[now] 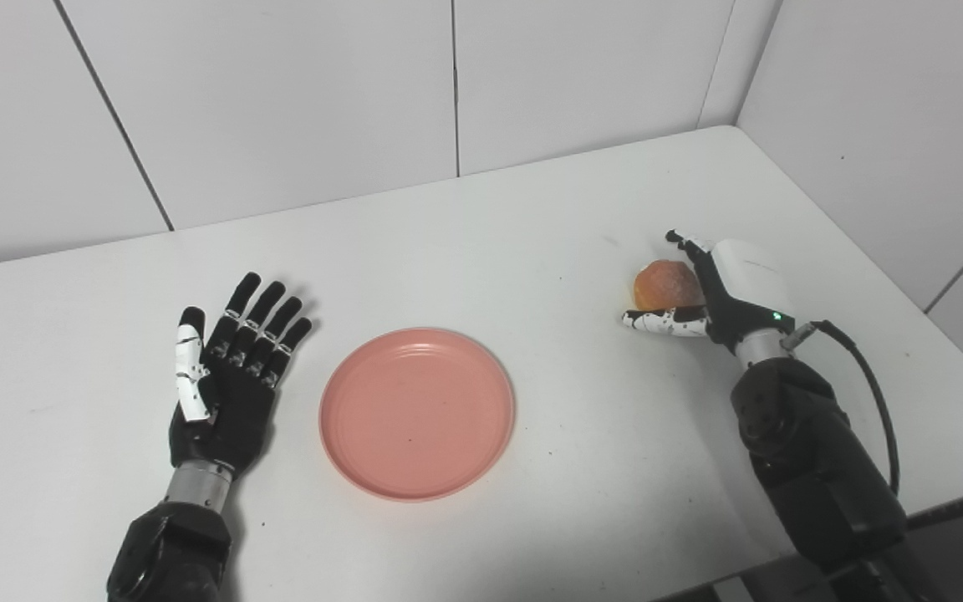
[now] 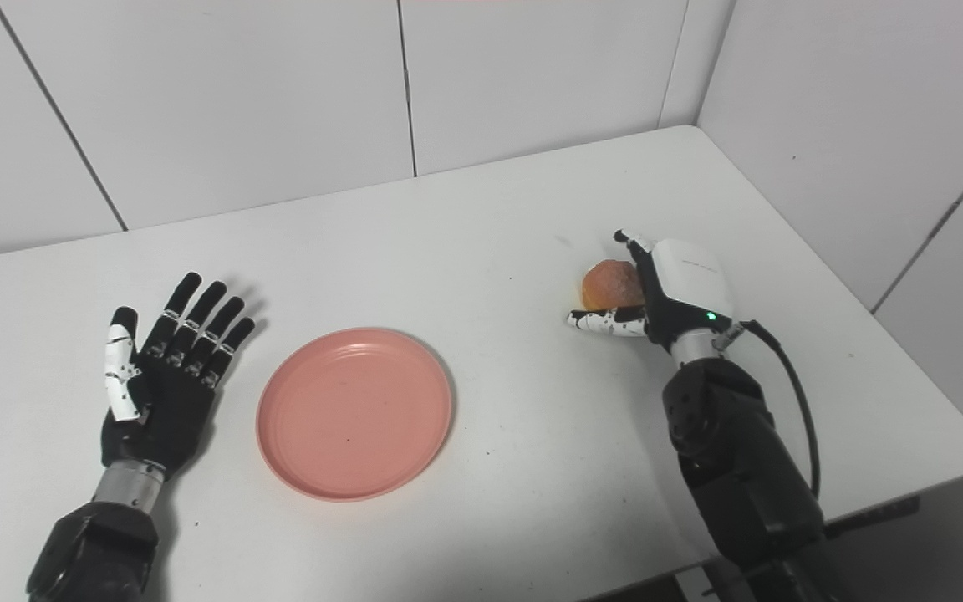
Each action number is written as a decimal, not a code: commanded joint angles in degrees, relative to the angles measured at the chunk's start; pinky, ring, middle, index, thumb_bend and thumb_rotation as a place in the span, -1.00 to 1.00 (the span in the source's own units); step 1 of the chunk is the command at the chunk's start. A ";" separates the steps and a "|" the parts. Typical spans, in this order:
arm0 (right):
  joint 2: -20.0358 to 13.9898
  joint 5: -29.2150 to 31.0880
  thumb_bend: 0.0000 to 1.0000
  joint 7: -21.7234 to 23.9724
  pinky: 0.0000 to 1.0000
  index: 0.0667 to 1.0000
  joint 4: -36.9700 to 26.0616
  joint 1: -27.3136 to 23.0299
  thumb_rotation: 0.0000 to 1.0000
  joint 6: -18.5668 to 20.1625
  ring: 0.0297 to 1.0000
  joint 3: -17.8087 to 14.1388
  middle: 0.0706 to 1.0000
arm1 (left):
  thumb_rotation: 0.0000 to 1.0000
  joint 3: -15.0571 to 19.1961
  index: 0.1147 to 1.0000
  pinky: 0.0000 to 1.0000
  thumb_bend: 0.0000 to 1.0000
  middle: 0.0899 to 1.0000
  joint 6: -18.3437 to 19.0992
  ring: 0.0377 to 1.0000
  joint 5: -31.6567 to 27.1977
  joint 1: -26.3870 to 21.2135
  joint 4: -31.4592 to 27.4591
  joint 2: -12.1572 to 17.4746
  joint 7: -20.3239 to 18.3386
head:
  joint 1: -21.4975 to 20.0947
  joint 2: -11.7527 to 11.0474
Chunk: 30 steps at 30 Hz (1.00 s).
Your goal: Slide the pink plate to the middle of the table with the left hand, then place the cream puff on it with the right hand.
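Resting palm-up on the desk [image 1: 532, 209], the left hand [image 1: 226, 376] lies just beside the pink plate [image 1: 416, 413], at about nine o'clock from it, with its fingers [image 1: 268, 322] spread wide and straight and nothing in them. It is apart from the rim, not touching it. Judging from where the plate sits, roughly at the centre of the desk's near half, the sliding part of the task looks done, and the hand seems parked out of the way so the approach to the plate is free.

The cream puff [image 1: 667, 284] is at about two o'clock from the plate, well apart from it, toward the right side of the desk. The right hand [image 1: 711, 293] is open round it: the thumb reaches under and in front of the puff, and the other fingers reach past its far side, so the puff lies between them but is not yet gripped. It still sits on the desk. A sideways cupping grip would suit a soft, round pastry, since it spreads the pressure rather than pinching it.

The plate is bare inside, so the placing step is not yet done. The next move would call for closing the fingers round the puff, carrying it toward eight o'clock, over the rim, and letting go gently so it neither rolls nor gets crushed.
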 commanded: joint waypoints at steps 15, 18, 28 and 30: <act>-2.23 6.94 0.52 -5.50 -0.10 0.49 6.03 -4.08 -0.39 -2.12 0.05 -0.50 0.18 | 1.00 0.11 0.72 0.73 -0.11 0.73 3.44 0.72 0.81 2.64 1.06 0.03 2.60 | 0.31 0.28; -2.81 7.54 0.20 -6.95 -0.21 0.02 8.45 -4.78 -0.67 -3.18 -0.09 0.19 -0.01 | 1.00 0.09 0.72 0.73 -0.11 0.72 3.70 0.72 0.77 2.72 0.80 0.04 2.72 | 0.33 0.40; -3.90 9.71 0.04 -7.17 -0.33 -0.01 8.62 -4.75 -1.00 -2.43 -0.21 1.61 -0.20 | 1.00 -0.08 0.72 0.72 -0.12 0.72 3.54 0.72 0.91 2.76 0.60 -0.12 2.96 | 0.51 0.49; -3.96 9.95 0.04 -7.25 -0.32 -0.01 7.93 -4.50 -1.00 -2.09 -0.21 1.64 -0.20 | 1.00 -0.12 0.72 0.71 -0.12 0.72 3.43 0.72 0.95 2.74 0.69 -0.18 2.95 | 0.89 0.49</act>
